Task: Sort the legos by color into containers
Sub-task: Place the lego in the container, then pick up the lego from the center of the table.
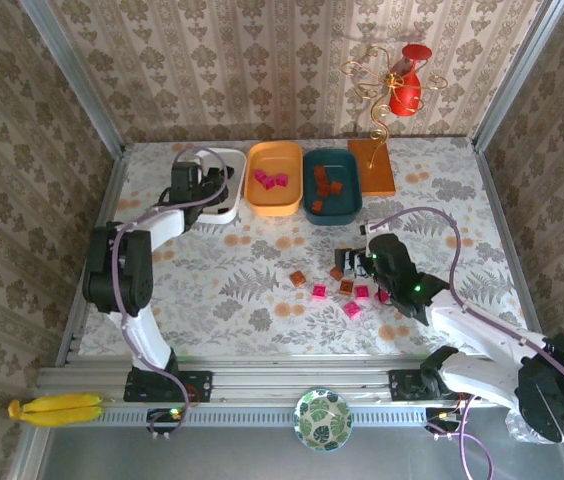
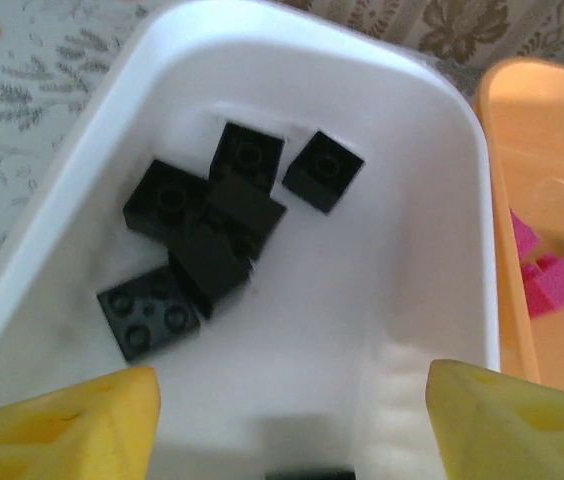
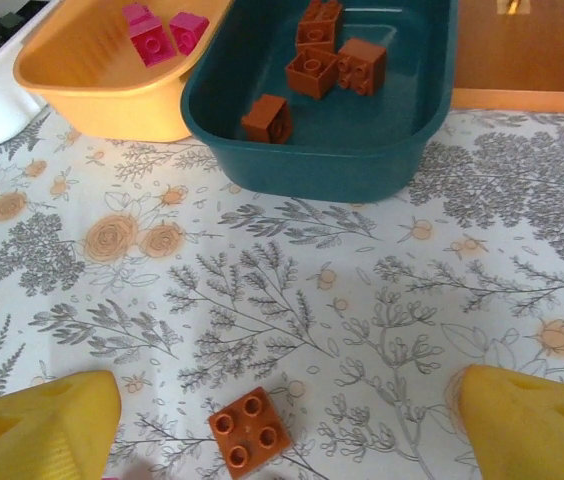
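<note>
Black legos [image 2: 212, 235] well inside white tray [image 2: 432, 180], bare floor alongside

At the back of the counter [image 1: 212, 300], the left tray [image 1: 237, 158], the middle tray [image 1: 274, 208] and the right tray [image 1: 332, 216] sat side by side, each with bricks [image 1: 328, 186] inside. A board [image 1: 374, 170] lay right of them. Loose bricks [image 1: 319, 292] lay in front.
</note>
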